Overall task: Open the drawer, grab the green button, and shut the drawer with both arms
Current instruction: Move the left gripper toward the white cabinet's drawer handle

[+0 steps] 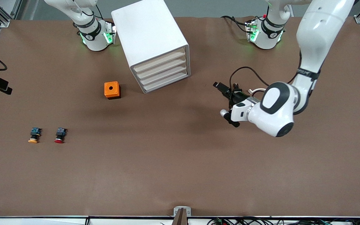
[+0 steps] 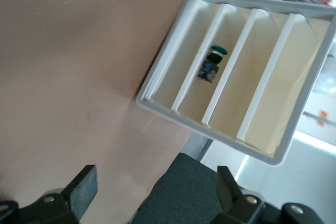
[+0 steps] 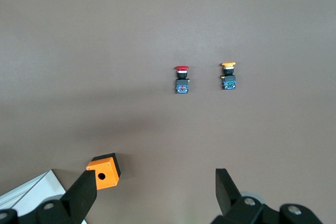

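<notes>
The white cabinet stands at the robots' edge of the table with all four drawers pushed in. The lowest drawer sits flush. In the left wrist view the cabinet front faces the camera. A green-capped button shows inside, low in the stack, and I cannot tell in which drawer. My left gripper hovers open and empty in front of the drawers, well apart from them. My right gripper hangs open and empty high over the table. It is at the left edge of the front view.
An orange box with a round hole sits beside the cabinet, toward the right arm's end. A red-capped button and a yellow-capped button lie nearer to the front camera than the box.
</notes>
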